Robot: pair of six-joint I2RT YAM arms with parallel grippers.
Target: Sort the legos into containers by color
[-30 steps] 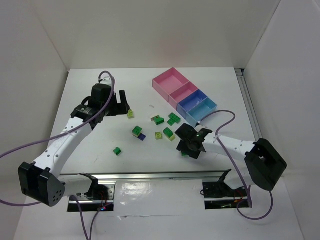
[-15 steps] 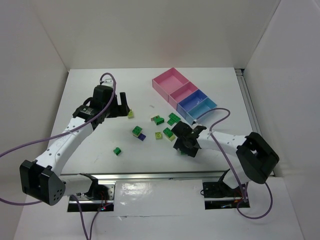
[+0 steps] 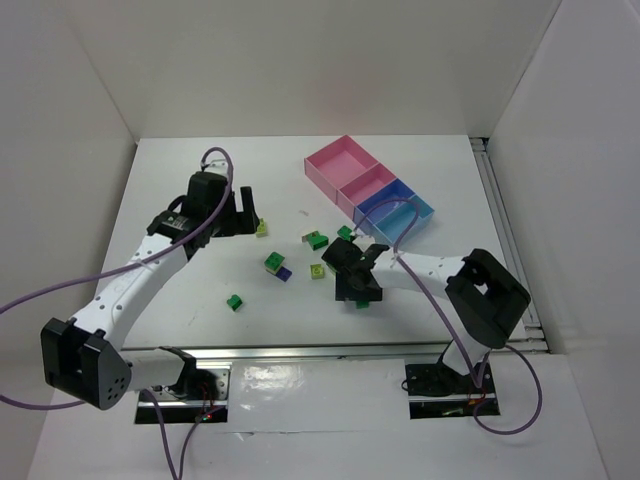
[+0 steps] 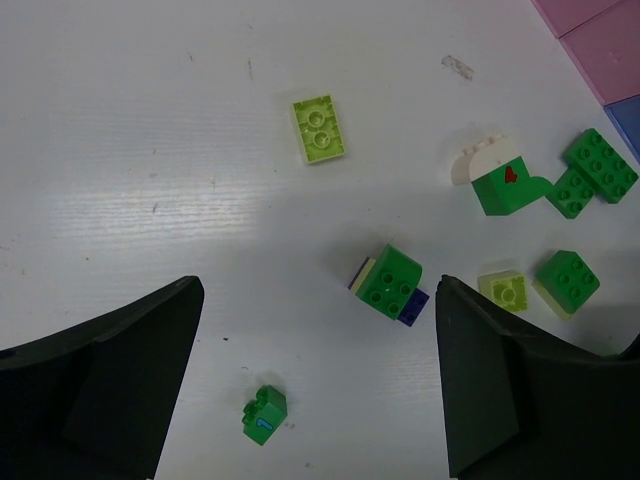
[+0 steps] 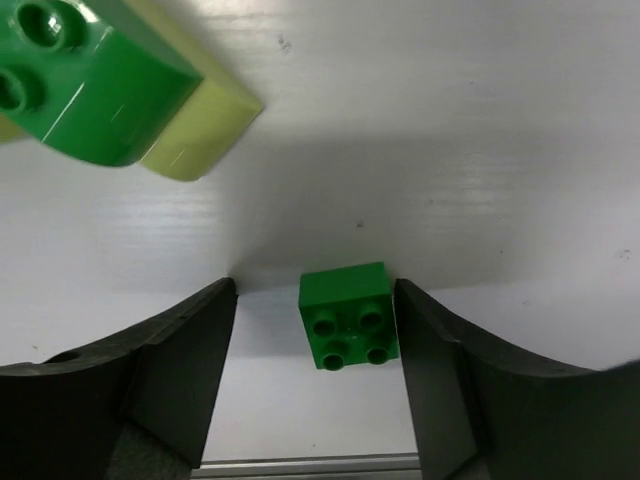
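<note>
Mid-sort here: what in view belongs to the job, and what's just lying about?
Job: green bricks, yellow-green bricks, one dark blue brick, pink trays, blue trays.
Lying about: purple cables, white scrap, metal rail.

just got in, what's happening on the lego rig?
Color sorting, with no bricks visible in the trays yet. The right gripper is down at the table, its open jaws on either side of a small green brick but not closed on it. The left gripper hovers open and empty above the scattered legos.
</note>
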